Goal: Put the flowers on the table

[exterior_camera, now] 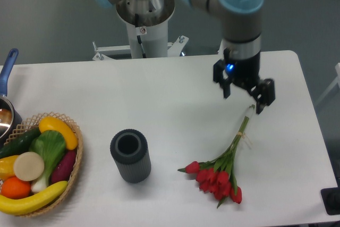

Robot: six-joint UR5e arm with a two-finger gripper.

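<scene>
The flowers (219, 174), a bunch of red tulip buds with green leaves and long tied stems, lie flat on the white table (175, 89) at the front right, buds toward the front, stem ends pointing back and right. My gripper (244, 99) hangs well above and behind the stem ends, its two dark fingers spread apart and holding nothing. It does not touch the flowers.
A dark grey ribbed cylindrical vase (130, 156) stands upright left of the flowers. A wicker basket (74, 131) of toy fruit and vegetables sits at the front left. A pot with a blue handle (7, 68) is at the left edge. The robot base (144, 25) stands behind the table.
</scene>
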